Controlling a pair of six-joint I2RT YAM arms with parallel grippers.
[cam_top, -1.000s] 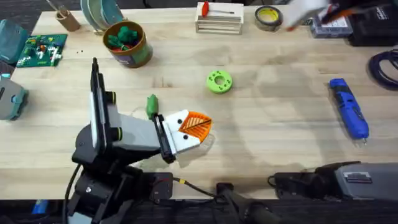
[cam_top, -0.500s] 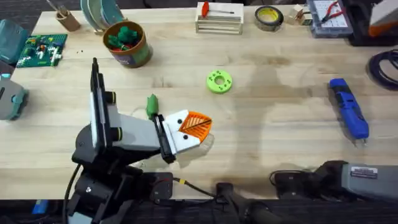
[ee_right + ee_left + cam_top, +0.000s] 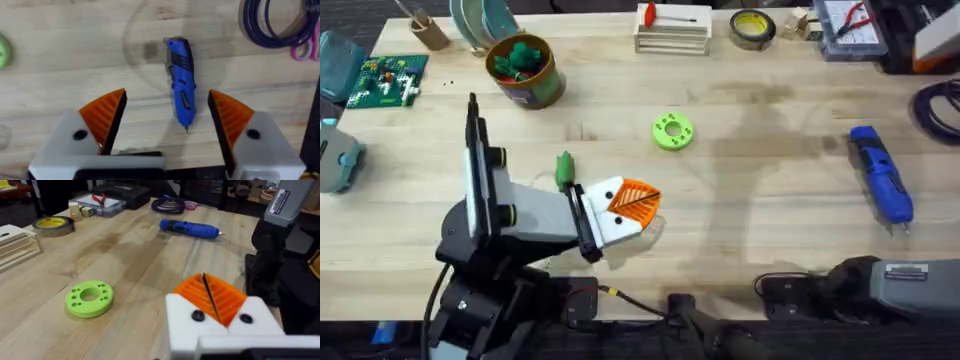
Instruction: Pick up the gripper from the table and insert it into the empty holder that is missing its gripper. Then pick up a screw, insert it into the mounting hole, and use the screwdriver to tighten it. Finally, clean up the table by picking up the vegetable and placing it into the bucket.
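Since a second ago, the right end effector has moved further right and the right arm [image 3: 885,288] has shifted slightly at the near edge; all else is unchanged.

The screwdriver [image 3: 181,95] lies flat on the desk [image 3: 770,210] at its right side, metal tip toward the near edge. The right end effector [image 3: 167,106] is spread wide and empty, with the blue body seen between its orange pads. The step in hand is judged to be the approach to this tool. A good grasp would be taken across the thick middle of the body, pads square to its long axis, so that the tip is kept free.

The left end effector [image 3: 638,203] is closed on nothing, pads pressed together, low over the desk's middle. The vegetable [image 3: 564,170] lies just beside that arm; the bucket [image 3: 542,88] stands well apart, toward the far left.

Open wood surrounds the screwdriver on most sides. A purple cable coil [image 3: 170,205] lies near its far end, and the desk's right edge is close; withdrawal is best made upward and toward the middle, past the green disc [image 3: 672,131].
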